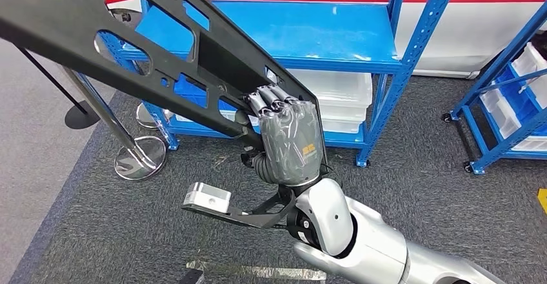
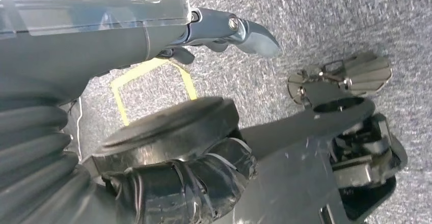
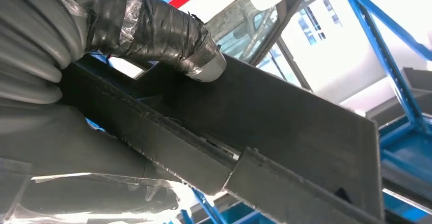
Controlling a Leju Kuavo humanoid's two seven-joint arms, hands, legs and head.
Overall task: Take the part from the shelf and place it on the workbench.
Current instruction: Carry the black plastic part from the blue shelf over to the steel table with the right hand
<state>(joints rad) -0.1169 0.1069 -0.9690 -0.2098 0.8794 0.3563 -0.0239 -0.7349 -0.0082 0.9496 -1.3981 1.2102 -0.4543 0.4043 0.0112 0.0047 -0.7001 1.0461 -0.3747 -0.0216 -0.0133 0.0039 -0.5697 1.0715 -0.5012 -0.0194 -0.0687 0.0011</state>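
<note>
One long black part (image 1: 129, 45) with cutouts, gripped by one right hand (image 1: 290, 135). One left hand (image 2: 153, 40). Two blue shelf racks: one (image 1: 309, 39) at 12 o'clock, one (image 1: 503, 90) at 3 o'clock. Two chrome stanchion bases (image 1: 139, 158) at 9 o'clock. One black stanchion base (image 1: 80, 117) at 9 o'clock.

- A long flat part (image 1: 148, 51) stretches from the upper left of the head view down toward the centre, in front of a shelf (image 1: 335, 45).
- The right hand (image 1: 290, 135) grips the part at its lower right end, with the right arm coming in from the lower right.
- Bins (image 1: 342, 100) sit on the shelf's lower level, behind the hand.
- A second shelf (image 1: 509, 103) stands at the far right.
- Two stanchion bases (image 1: 139, 158) rest on the floor left of the first shelf.
</note>
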